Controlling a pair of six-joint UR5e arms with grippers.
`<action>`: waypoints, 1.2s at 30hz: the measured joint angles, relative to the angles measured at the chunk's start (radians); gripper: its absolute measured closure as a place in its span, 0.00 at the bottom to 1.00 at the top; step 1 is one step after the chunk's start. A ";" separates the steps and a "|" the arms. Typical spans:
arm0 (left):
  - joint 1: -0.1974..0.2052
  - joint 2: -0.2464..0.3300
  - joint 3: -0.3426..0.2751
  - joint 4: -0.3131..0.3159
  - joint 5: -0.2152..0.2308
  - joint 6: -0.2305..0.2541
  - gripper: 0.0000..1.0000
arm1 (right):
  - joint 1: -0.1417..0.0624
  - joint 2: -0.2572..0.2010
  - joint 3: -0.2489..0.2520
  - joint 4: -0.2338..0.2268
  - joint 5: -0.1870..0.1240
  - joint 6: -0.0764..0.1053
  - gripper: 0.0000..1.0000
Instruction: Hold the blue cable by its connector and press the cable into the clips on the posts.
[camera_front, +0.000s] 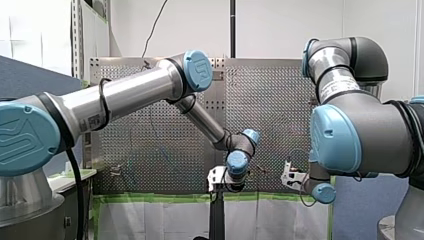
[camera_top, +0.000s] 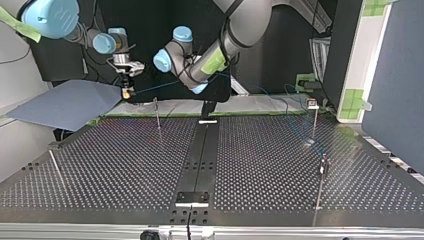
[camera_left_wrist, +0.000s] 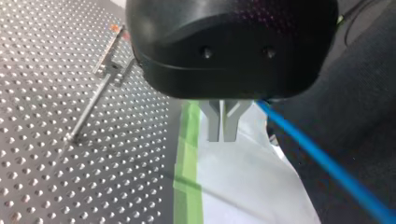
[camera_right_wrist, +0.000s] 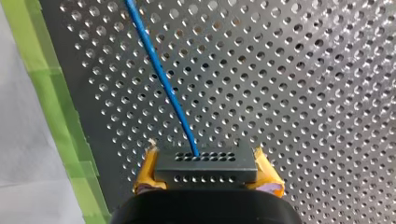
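Though my left gripper (camera_left_wrist: 222, 135) sits just beside the thin blue cable (camera_left_wrist: 327, 163) in the left wrist view, its metal fingers (camera_left_wrist: 214, 126) are pinched together on nothing, over the green-taped edge of the perforated metal table (camera_left_wrist: 70, 140). Right wrist view: my right gripper (camera_right_wrist: 205, 176) has its yellow pads (camera_right_wrist: 267, 175) clamped on the black rectangular connector (camera_right_wrist: 205, 165), cable running out over the table. Top view: cable hangs in the air along the table's arm-side edge. Front view: both grippers near each other by that edge.

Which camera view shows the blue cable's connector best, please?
The right wrist view: the connector sits clamped between my right gripper's yellow pads. In top and front views it is too small; the left wrist view shows only blue cable.
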 joint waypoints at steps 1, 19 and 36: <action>-0.003 0.000 -0.009 0.009 -0.009 0.005 1.00 | -0.002 0.000 -0.002 0.001 0.000 0.001 1.00; -0.056 0.000 -0.070 0.184 -0.073 0.117 1.00 | -0.021 0.000 -0.026 0.009 -0.006 0.018 1.00; -0.065 -0.001 -0.009 0.331 -0.092 0.146 1.00 | -0.052 0.000 -0.062 0.050 -0.006 0.018 1.00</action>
